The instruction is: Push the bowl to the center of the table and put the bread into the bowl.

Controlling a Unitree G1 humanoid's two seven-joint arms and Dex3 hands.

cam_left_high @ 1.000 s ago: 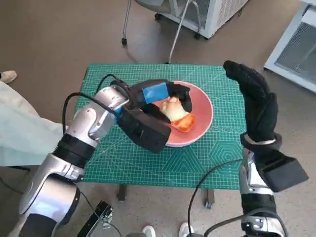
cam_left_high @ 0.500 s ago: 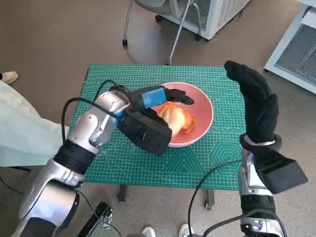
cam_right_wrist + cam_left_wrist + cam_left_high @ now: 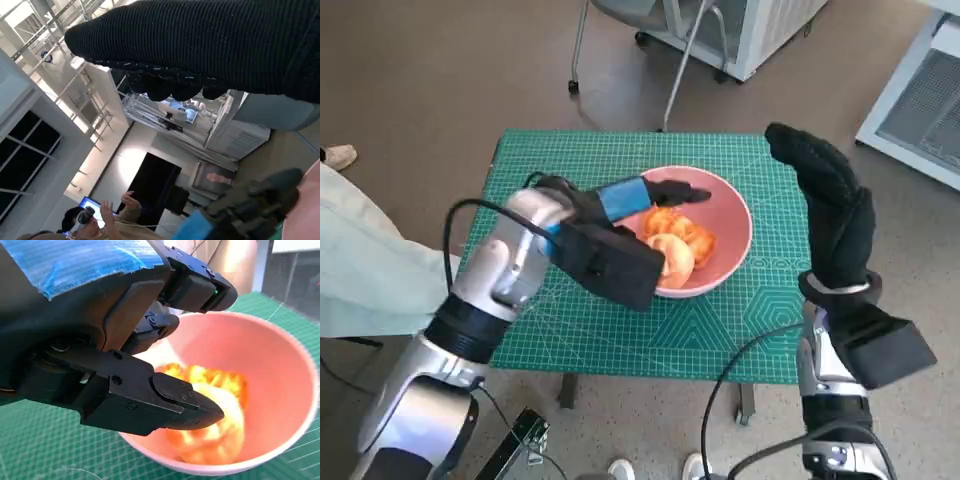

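Bread (image 3: 675, 245) lies in the bowl (image 3: 732, 215), directly beneath and slightly nearer the table's front edge than the left hand (image 3: 645, 195). That hand reaches in over the bowl's left rim, its fingers (image 3: 185, 407) spread apart above the food. The left wrist view shows a gap between the fingertips and the bread; nothing is pinched or held. No long axis can be read: the bread appears as rounded orange-and-pale lumps bunched together on the bowl's floor.

The bowl stands on the table (image 3: 570, 160) about midway between its left and right edges, a little toward the rear edge. Judged from this, both the push and the placement look done, and what remains is for the left hand to draw back over the left rim without catching it.

The right hand (image 3: 832, 205) is raised off the table's right edge, upright, fingers extended and close together, holding nothing and touching nothing. It stands well above and to the right of the bowl, apart from it. The left hand is much the nearer to the bread.
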